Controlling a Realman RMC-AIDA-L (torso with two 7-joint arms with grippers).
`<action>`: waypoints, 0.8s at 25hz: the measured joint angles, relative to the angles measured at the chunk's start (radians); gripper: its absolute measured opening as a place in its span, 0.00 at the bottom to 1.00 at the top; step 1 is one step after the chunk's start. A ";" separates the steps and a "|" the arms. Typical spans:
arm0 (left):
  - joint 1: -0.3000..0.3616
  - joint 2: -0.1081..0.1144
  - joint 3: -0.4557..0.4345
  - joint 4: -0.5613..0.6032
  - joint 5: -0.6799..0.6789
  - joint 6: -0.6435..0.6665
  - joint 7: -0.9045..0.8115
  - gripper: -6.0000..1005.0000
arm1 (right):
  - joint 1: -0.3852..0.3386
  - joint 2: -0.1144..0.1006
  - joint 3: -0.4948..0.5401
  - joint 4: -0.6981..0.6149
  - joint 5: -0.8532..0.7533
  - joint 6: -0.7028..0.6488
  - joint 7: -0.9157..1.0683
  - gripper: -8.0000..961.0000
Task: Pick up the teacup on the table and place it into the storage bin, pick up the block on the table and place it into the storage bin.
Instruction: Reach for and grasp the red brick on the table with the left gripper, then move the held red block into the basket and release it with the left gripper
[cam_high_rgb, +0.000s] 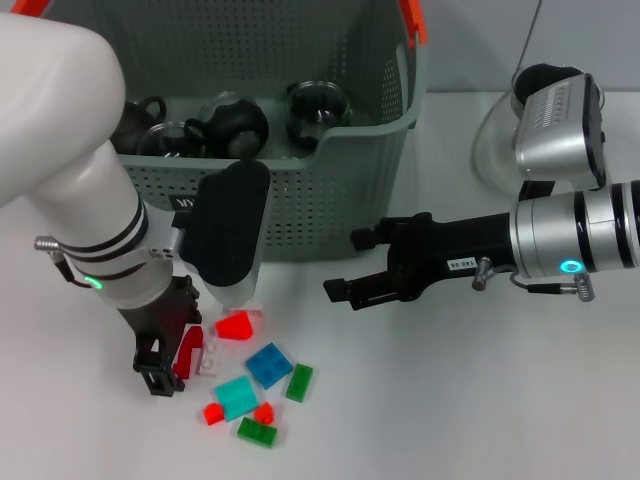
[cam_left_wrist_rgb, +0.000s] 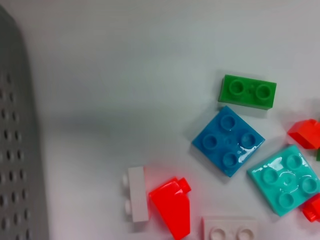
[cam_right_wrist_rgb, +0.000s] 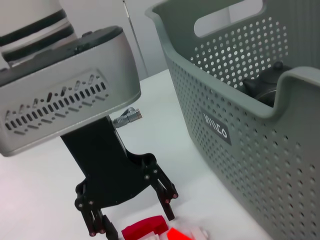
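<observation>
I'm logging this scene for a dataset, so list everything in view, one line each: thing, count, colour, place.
storage bin: one, grey-green perforated, orange clips, far side of the table.
teapots or cups: several, dark, inside the bin; exact count unclear.
glass vessel: one, clear, right of the bin, partly hidden behind the right arm.
blocks: about ten, on the table in front of the bin: red, white, blue, teal and green.
red sloped block: one, touching a white block.
table: one, white.
left gripper: black, open, down over the left edge of the block pile.
right gripper: black, open, held slanting down in front of the bin.
</observation>
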 joint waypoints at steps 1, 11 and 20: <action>-0.001 0.000 0.000 -0.001 0.000 0.000 0.000 0.82 | 0.000 0.000 0.000 -0.001 0.002 0.000 0.000 0.98; -0.018 -0.005 -0.001 -0.016 0.000 0.005 -0.001 0.81 | -0.002 -0.001 0.000 -0.006 0.004 -0.001 0.000 0.98; -0.032 -0.006 -0.037 -0.027 -0.010 0.035 0.002 0.64 | -0.005 -0.003 0.000 -0.008 0.004 -0.006 0.000 0.98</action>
